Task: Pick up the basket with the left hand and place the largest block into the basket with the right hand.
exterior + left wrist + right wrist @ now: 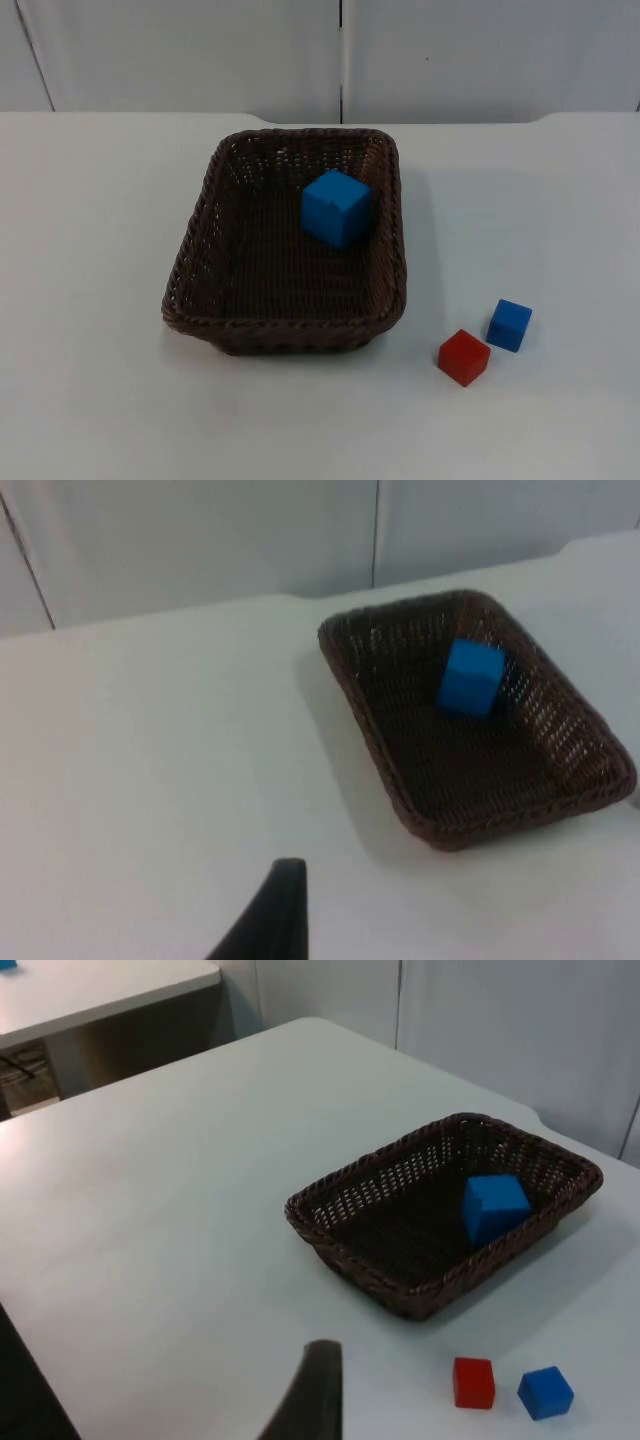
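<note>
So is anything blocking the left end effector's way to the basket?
Nothing visible does. Seen from the left wrist, bare table lies before the basket. The big blue block is already inside; the small blue block and red block sit beyond it.

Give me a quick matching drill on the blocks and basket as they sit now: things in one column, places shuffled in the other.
Things:
1. large blue block
2. small blue block
3. red block
4. wicker basket

Places:
A. on the table, beside the small blue block, nearer the table's front edge
B. on the table, holding one block
C. inside the basket, by its far right corner
D. on the table, to the right of the red block

Pairs: 1-C, 2-D, 3-A, 4-B
</note>
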Motion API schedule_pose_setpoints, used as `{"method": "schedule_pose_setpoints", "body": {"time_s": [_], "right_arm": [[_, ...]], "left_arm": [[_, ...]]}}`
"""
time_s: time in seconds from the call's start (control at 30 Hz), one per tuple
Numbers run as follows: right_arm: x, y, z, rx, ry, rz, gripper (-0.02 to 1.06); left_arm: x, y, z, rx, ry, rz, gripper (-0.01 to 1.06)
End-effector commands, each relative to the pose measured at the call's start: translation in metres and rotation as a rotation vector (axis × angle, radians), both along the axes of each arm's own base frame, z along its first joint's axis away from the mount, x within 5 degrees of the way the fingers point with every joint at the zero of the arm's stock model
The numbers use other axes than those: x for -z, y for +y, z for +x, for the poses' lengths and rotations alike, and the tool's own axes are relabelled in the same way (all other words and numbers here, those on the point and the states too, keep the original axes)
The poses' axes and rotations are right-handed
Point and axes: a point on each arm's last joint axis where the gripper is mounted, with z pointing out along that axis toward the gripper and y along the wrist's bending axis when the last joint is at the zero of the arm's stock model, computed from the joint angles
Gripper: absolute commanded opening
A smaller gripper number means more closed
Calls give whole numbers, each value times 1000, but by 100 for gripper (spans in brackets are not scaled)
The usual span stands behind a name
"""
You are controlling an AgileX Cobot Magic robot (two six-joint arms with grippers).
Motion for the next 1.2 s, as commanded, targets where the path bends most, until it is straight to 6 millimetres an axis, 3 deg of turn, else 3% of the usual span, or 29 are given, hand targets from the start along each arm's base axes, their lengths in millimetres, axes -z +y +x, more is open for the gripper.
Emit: {"method": "schedule_pose_setpoints", "body": {"time_s": [0.0,0.17,0.27,0.57,0.97,1.17], "right_arm": [[3,-5,-5,5,0,-4,80],[6,-14,-13,9,4,14,80],[9,-18,-17,10,11,12,80],[15,-27,-26,11,29,11,80],[22,-29,-27,12,78,-45,80],[39,-24,-23,13,129,-102,80]], "left_arm": [[10,2,-7,-4,-17,-4,104],[16,9,-21,-54,-61,9,104],[21,16,-21,-146,0,1,104],[31,17,-20,-156,64,23,104],[33,17,-19,-153,72,32,104],[33,17,-19,-153,72,32,104]]}}
